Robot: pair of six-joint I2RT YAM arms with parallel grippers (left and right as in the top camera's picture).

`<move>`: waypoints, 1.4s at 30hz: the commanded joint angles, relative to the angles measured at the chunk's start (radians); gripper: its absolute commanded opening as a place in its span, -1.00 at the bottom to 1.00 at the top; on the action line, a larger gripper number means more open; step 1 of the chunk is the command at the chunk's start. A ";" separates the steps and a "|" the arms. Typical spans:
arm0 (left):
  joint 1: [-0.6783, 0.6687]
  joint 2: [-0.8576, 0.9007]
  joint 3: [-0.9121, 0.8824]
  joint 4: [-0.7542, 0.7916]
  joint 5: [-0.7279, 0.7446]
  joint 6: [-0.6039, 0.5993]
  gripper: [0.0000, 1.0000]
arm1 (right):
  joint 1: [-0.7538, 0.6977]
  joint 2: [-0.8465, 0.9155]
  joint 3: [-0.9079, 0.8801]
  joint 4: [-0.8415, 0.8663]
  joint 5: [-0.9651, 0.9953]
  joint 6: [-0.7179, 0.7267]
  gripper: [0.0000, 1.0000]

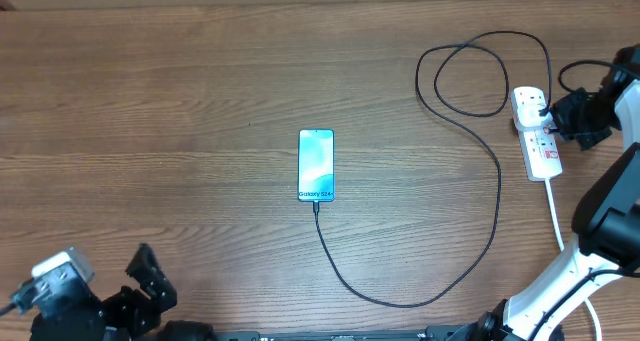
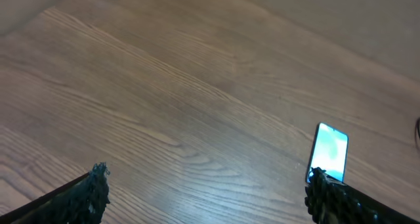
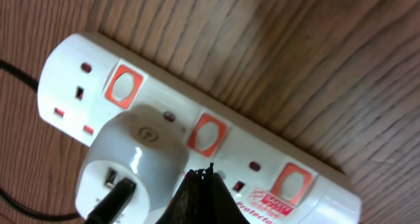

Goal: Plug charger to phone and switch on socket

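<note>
The phone (image 1: 316, 165) lies flat mid-table, its blue-teal screen up. The charger (image 1: 498, 191) is a thin black cable whose end meets the phone's near short edge; it sweeps right and loops up to the socket (image 1: 537, 131). In the right wrist view its black plug (image 3: 108, 201) sits in a white adapter (image 3: 131, 152) on the socket (image 3: 79, 53). My right gripper (image 3: 203, 175) is shut and empty, tips just over the strip beside the middle red switch (image 3: 207, 133). My left gripper (image 2: 209, 184) stands open and empty at the near left, the phone (image 2: 329, 152) beyond its right finger (image 2: 321, 188).
The socket's thick white cord (image 1: 556, 216) runs toward the near right edge beside the right arm's base (image 1: 560, 281). The black cable makes a double loop (image 1: 470, 76) at the far right. Bare wooden table (image 1: 150, 111) fills the left half.
</note>
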 commanded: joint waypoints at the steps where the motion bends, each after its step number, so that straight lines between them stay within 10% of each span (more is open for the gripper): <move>1: 0.026 -0.023 0.002 -0.017 -0.017 -0.013 0.99 | 0.016 0.021 0.029 0.010 -0.008 -0.004 -0.92; 42: 0.030 -0.088 0.002 -0.018 -0.017 -0.013 0.99 | 0.017 0.026 0.142 -0.150 0.045 -0.037 -0.92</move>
